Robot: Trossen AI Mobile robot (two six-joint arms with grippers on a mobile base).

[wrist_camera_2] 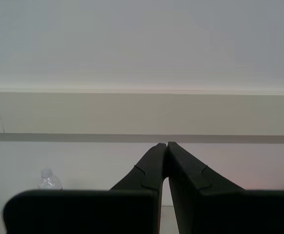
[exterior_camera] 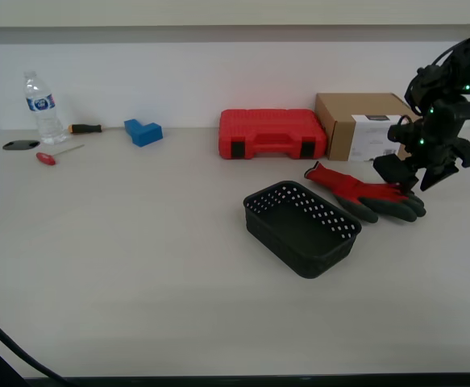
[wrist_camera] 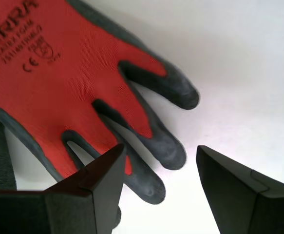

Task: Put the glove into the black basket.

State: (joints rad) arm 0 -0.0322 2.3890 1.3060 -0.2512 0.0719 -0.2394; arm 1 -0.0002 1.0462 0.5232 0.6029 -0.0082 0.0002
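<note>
The red knit glove with dark grey fingertips lies flat on the table, just to the exterior view's right of the black basket. The basket stands upright with nothing in it. My first gripper hangs directly over the glove's fingers at the exterior view's right. In the first wrist view the glove fills the picture and my first gripper is open, its jaws straddling the fingertips from above. My second gripper is shut and empty, pointing at the wall; it does not show in the exterior view.
A red hard plastic case and a cardboard box stand behind the glove. At the back left are a water bottle, a blue block, two screwdrivers and a dark disc.
</note>
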